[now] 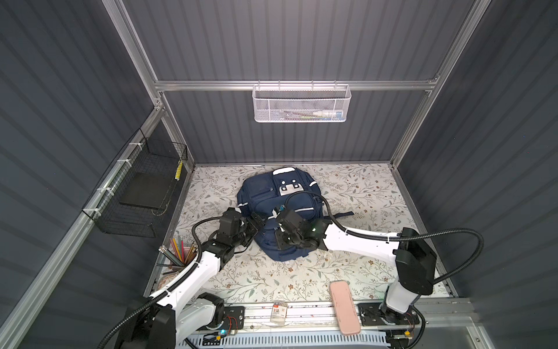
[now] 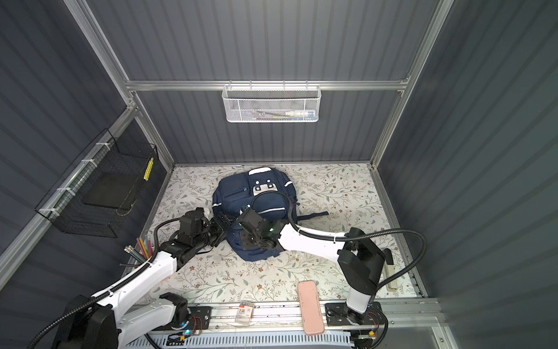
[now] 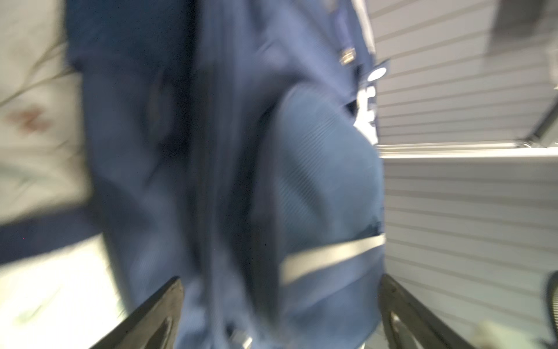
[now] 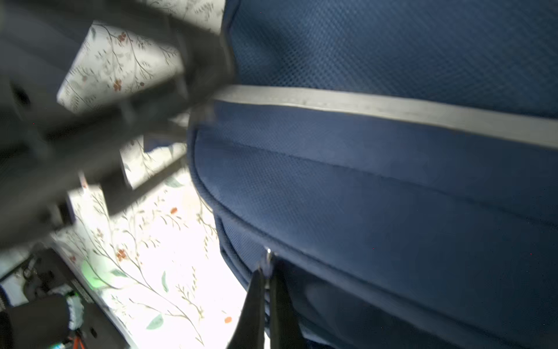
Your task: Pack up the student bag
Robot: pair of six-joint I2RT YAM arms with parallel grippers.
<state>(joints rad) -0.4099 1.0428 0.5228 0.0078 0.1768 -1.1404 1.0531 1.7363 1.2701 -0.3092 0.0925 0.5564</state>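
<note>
The student bag [image 1: 256,193] [image 2: 232,193], navy with pale reflective stripes and a white front patch, lies flat in the middle of the floral table in both top views. My left gripper [image 1: 256,220] [image 2: 222,223] is at its left edge. The left wrist view, which is blurred, shows that gripper [image 3: 282,281] open, its jaws spread wide on either side of the blue fabric [image 3: 317,169]. My right gripper [image 1: 279,238] [image 2: 245,241] is over the bag's near end. In the right wrist view it [image 4: 267,267] is shut on a small metal zip pull [image 4: 268,253] at a seam of the bag [image 4: 392,196].
A pink case [image 1: 344,306] and a small packet [image 1: 279,312] lie on the front rail. A cup of pencils [image 1: 181,253] stands at the table's left edge. A black wire basket [image 1: 142,193] hangs on the left wall. A white mesh basket [image 1: 302,104] hangs on the back wall.
</note>
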